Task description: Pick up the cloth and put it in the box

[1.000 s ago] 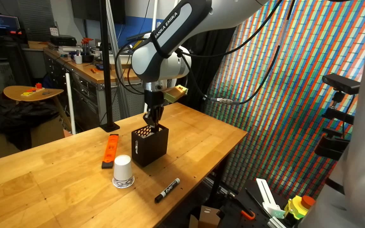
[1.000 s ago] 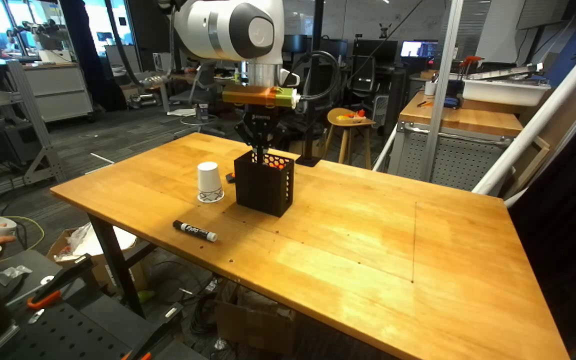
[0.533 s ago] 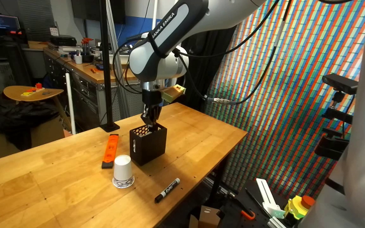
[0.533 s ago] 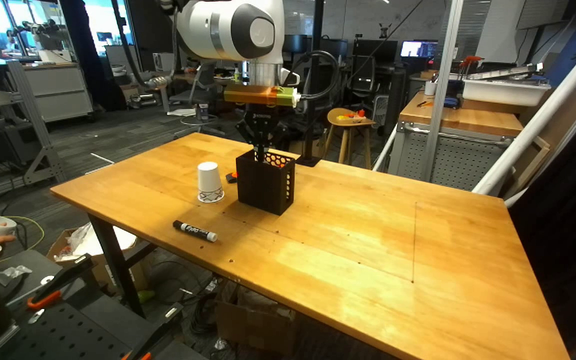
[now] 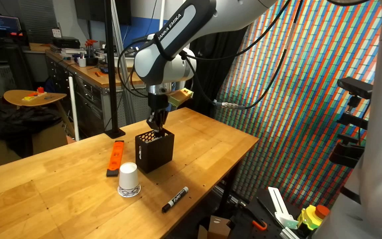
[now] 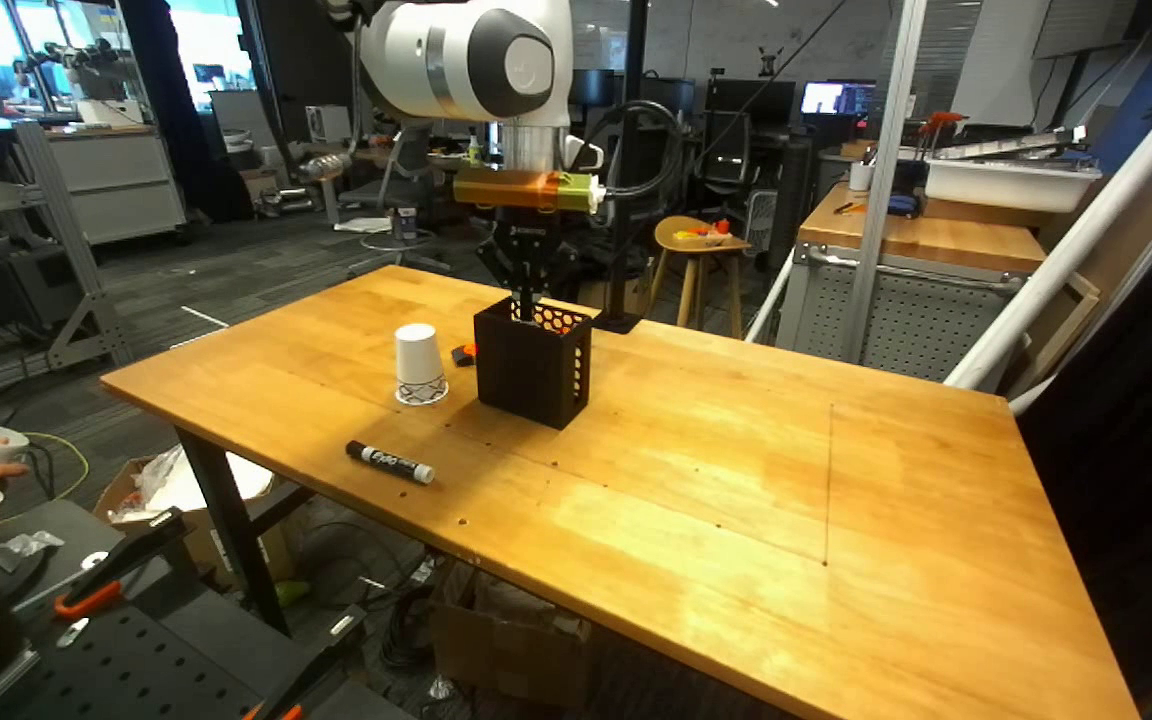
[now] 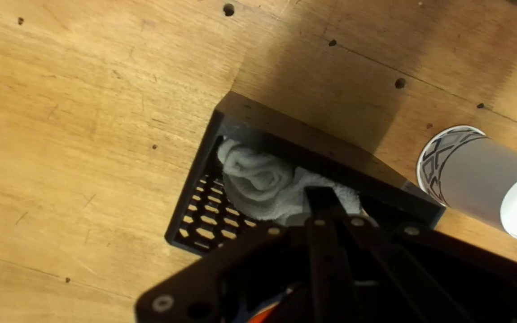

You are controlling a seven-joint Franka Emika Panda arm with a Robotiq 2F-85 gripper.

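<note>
The black box (image 5: pixel 154 154) stands upright on the table in both exterior views and has a honeycomb-holed side; it also shows in the other exterior picture (image 6: pixel 524 372). The white cloth (image 7: pixel 258 177) lies crumpled inside the box along one wall in the wrist view. My gripper (image 7: pixel 324 200) points down with its fingers together, its tips inside the box mouth over the cloth. In both exterior views the gripper (image 5: pixel 158 132) reaches just below the rim. I cannot tell whether a fold of cloth is pinched between the tips.
An upturned white paper cup (image 5: pixel 128 179) stands beside the box. An orange level (image 5: pixel 115 157) lies behind the cup. A black marker (image 6: pixel 389 462) lies near the table edge. A black post (image 5: pixel 114 133) stands at the table's far edge.
The gripper and the box have shifted together a little, leftward in one exterior picture and rightward in its counterpart. The gripper has stayed shut with its tips in the box.
</note>
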